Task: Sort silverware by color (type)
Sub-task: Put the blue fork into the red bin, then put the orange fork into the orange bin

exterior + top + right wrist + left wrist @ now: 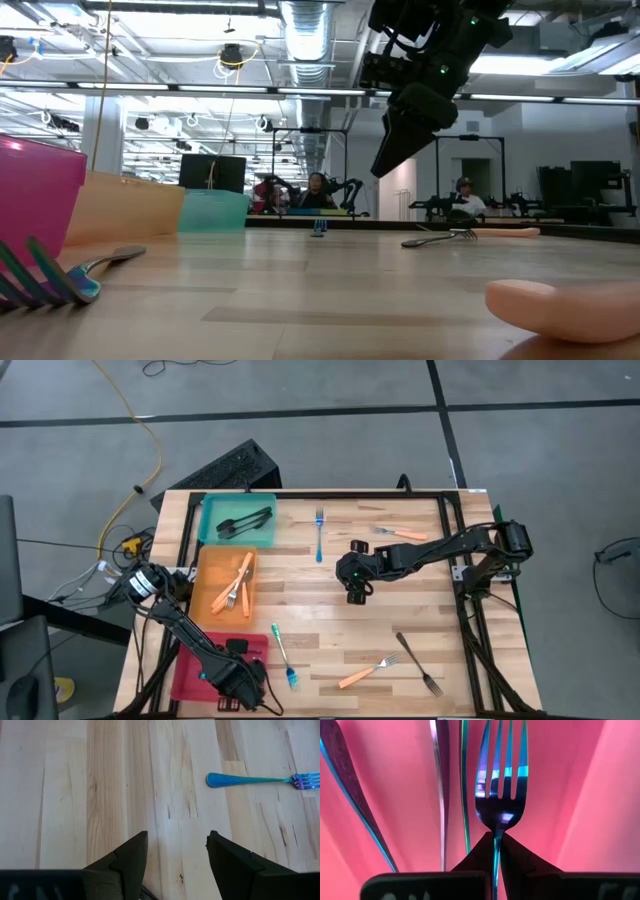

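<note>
left gripper (495, 845) pinches a blue fork (500, 790) over the pink tray (190, 675), near left; right gripper (177, 852) hovers spread above the table's (330, 610) middle.

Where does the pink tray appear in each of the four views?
High view: pink tray, at the table's lower left corner.
Low view: at the far left edge.
Left wrist view: fills the background.
Right wrist view: not in it.
Shared landmark: the blue fork beside it.
</note>
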`<state>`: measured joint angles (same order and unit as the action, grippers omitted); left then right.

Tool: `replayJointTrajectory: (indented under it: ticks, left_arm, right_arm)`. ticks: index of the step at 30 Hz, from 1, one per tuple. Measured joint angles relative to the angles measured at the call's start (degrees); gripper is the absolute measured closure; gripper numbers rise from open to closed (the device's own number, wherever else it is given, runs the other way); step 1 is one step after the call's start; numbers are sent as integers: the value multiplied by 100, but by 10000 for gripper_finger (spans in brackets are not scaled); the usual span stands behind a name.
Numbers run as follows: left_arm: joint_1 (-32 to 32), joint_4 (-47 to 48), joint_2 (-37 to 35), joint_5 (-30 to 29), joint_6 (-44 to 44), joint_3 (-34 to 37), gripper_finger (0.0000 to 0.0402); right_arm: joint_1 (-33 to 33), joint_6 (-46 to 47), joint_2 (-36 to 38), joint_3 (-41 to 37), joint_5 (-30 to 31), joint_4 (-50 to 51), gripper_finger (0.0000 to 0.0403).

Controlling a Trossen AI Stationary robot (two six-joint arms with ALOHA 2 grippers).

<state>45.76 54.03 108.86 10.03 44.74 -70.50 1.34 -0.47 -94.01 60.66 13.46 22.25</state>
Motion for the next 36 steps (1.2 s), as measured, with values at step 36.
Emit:
replayJointTrajectory:
  ticks: [36]
  left_arm:
    - [-180, 357, -345, 524, 154, -98, 342]
  right_arm:
    - [0, 92, 0, -2, 5, -112, 180]
